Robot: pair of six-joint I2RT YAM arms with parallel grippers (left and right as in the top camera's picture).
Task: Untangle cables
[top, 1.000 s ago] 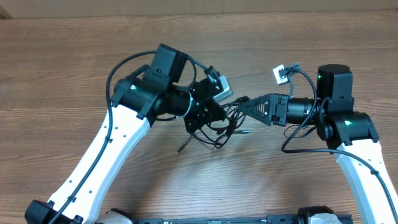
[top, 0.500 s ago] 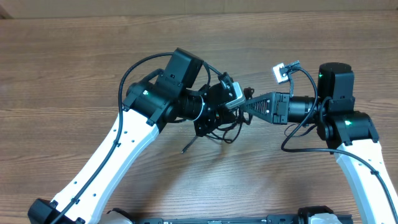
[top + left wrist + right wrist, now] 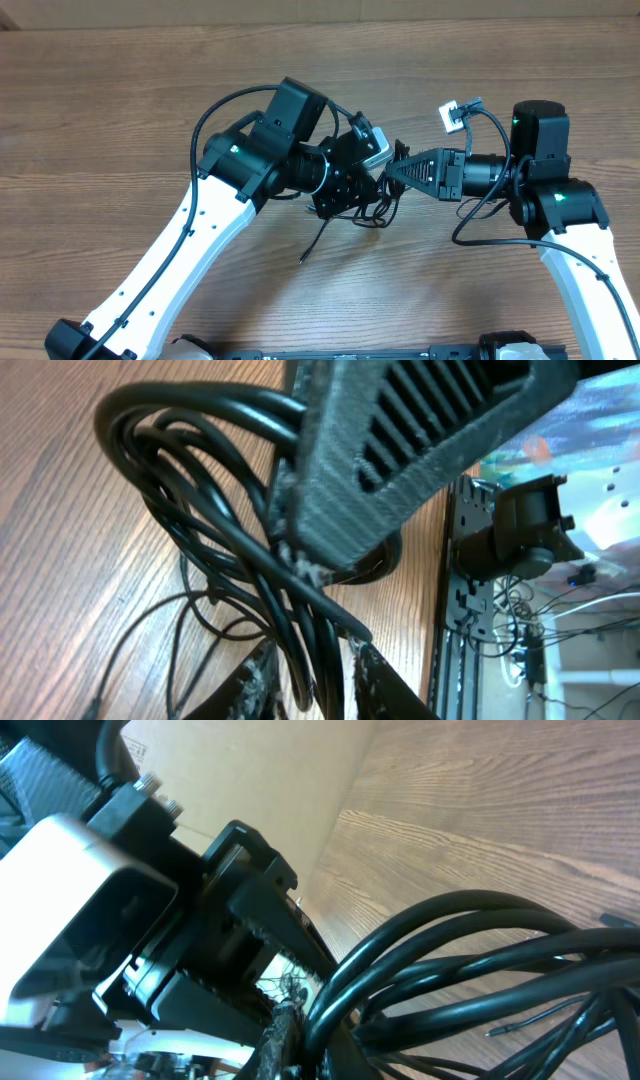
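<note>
The cables [image 3: 372, 210] are a small black bundle hanging between my two grippers above mid-table. One loose strand [image 3: 306, 254] trails toward the front. My left gripper [image 3: 368, 188] has its fingers slightly apart around the bundle. In the left wrist view the cables [image 3: 200, 490] run down between its fingers [image 3: 255, 682] with thin gaps, so the left gripper [image 3: 312, 685] is open. My right gripper [image 3: 392, 172] meets it from the right and is shut on the loops. The right wrist view shows the cables [image 3: 450, 950] pinched in the right gripper [image 3: 320, 1045].
The wooden table [image 3: 100, 120] stretches left and right of both arms. A cardboard wall [image 3: 320, 12] stands along the back edge. The left arm's body [image 3: 200, 950] crowds close in front of the right wrist camera. A thin plug tip [image 3: 510, 1028] hangs by the bundle.
The left arm swung right, up against the right gripper. The right gripper closed on the bundle. The left fingers parted slightly, and the loose strand dropped lower toward the front.
</note>
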